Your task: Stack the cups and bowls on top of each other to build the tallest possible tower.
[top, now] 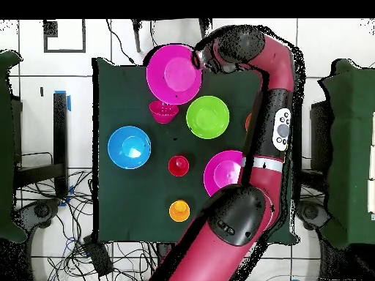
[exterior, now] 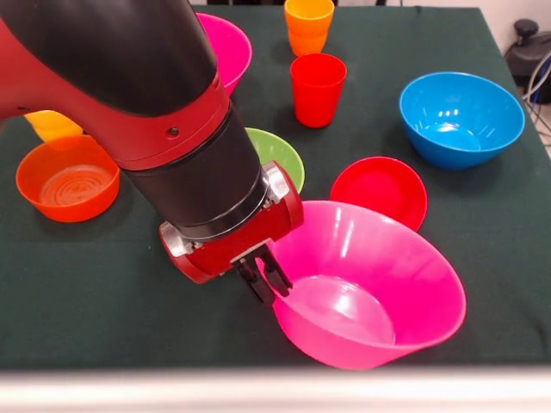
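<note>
I count six bowls on the bench: two big hot-pink bowls (exterior: 370,288) (exterior: 225,45), one blue bowl (exterior: 461,116), one lime-green bowl (exterior: 277,155), one small red bowl (exterior: 379,189) and one translucent orange bowl (exterior: 69,179). I count three cups: one red cup (exterior: 318,88), one orange cup (exterior: 308,26) and one yellow cup (exterior: 52,126), partly hidden.

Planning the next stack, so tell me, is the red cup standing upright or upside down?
Upright. In the front view the red cup rests on its narrower closed base with the wide end on top; the open mouth faces up.
</note>
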